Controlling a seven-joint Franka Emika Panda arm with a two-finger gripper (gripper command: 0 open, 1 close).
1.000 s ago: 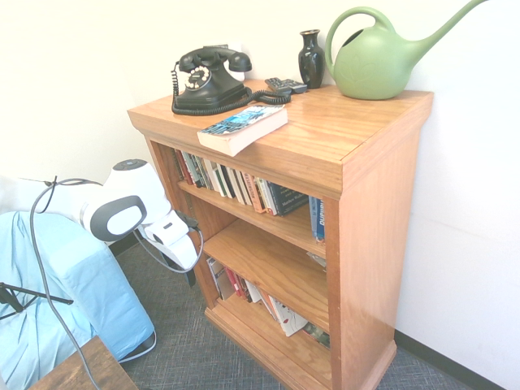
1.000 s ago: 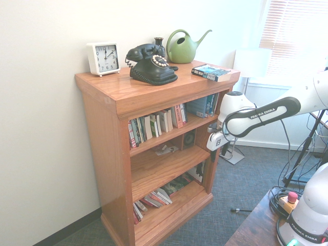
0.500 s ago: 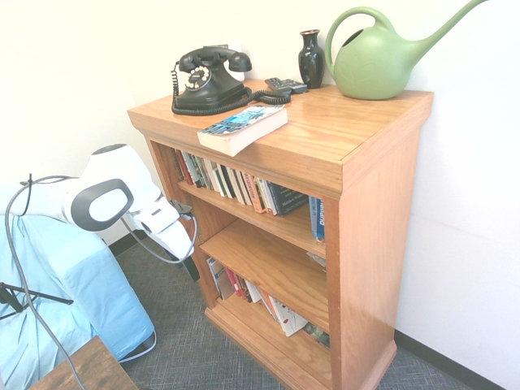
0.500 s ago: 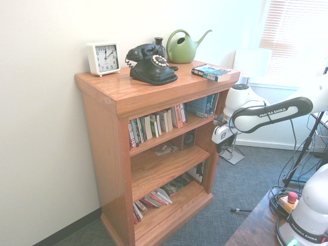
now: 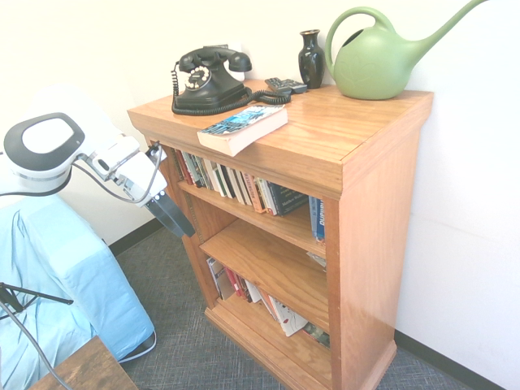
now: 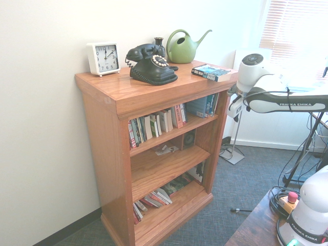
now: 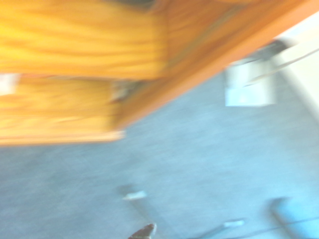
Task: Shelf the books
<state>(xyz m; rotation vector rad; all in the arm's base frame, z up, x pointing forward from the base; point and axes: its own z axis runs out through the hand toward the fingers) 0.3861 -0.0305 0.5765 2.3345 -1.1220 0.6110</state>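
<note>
- On the bookcase [image 5: 382, 211] top, near its front edge, the book [image 5: 243, 127] lies flat, beside the telephone [image 5: 208, 79].
- Gripper [image 5: 173, 216] is empty, fingers apart, angled downward beside the bookcase's side, clear of the book.

I'm looking at a home-style living room or study: honey wood bookcase [image 6: 154, 169] against a plain white wall, grey carpet [image 6: 241, 189], window blinds [image 6: 292, 36]. On top sit a rotary telephone [image 6: 151, 64], alarm clock [image 6: 103, 58], dark vase [image 5: 311, 58] and green watering can [image 5: 382, 57]. Blue-draped furniture [image 5: 57, 276] nearby.
</note>
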